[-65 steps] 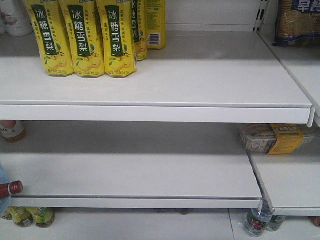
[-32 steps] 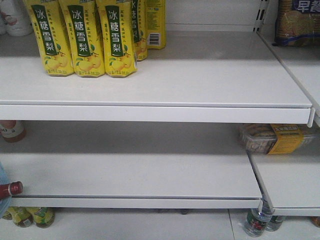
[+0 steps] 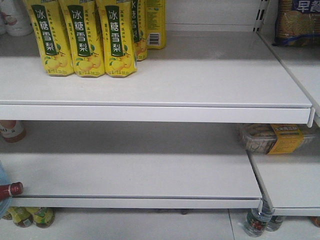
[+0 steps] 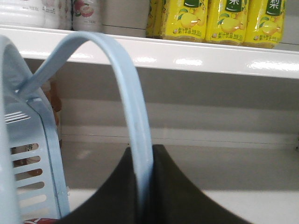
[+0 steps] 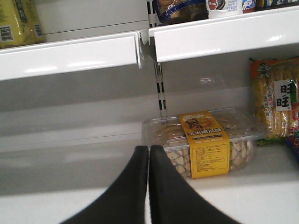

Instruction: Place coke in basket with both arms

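Note:
In the left wrist view my left gripper (image 4: 142, 148) is shut on the thin arched handle (image 4: 126, 79) of the light blue basket (image 4: 39, 140), whose slotted wall fills the left edge. A scrap of red (image 4: 39, 220) shows at the basket's bottom; I cannot tell what it is. In the front view the coke (image 3: 11, 190) shows only as a dark neck with a red cap, lying sideways at the left edge beside a sliver of the basket (image 3: 2, 180). My right gripper (image 5: 149, 148) is shut on nothing, hovering over a white shelf.
Yellow pear-drink bottles (image 3: 82, 40) stand on the upper shelf (image 3: 200, 75). A clear biscuit box with a yellow band (image 5: 205, 140) lies just beyond my right gripper, and snack bags (image 5: 278, 100) sit to its right. Small bottles (image 3: 257, 222) stand below the lower shelf.
The coke's neck at the left edge of the front view has sunk very slightly. Nothing else has visibly moved.

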Controlling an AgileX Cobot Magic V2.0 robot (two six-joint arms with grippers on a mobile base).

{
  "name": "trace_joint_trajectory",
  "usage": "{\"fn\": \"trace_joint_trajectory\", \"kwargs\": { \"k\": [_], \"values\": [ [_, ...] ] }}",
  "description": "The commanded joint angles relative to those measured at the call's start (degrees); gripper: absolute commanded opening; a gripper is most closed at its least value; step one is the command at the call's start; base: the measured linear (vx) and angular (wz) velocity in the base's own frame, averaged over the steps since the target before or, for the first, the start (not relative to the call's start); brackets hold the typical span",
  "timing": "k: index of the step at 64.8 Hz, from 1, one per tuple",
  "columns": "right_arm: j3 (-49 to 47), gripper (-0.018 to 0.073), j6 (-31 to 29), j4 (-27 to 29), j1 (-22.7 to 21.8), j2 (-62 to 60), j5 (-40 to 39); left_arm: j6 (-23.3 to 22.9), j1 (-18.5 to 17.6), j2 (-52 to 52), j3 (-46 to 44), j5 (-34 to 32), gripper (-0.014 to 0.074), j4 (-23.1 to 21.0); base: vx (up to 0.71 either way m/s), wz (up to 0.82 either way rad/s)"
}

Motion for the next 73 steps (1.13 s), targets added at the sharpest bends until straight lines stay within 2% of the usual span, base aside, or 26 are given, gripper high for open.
{"fn": "trace_joint_trajectory", "kwargs": {
  "k": [1, 73],
  "values": [
    [1.0, -0.0005, 0.2, -0.6, -0.2, -0.7, -4.8, 2.1, 0.0, -1.5, 0.1, -10.0, -0.0005, 2.6, 0.00, 0.00],
    [1.0, -0.0005, 0.2, -0.6, -0.2, -0.7, -4.7, 2.1, 0.0, -1.5, 0.1, -10.0, -0.0005, 2.6, 0.00, 0.00]
  ]
}}
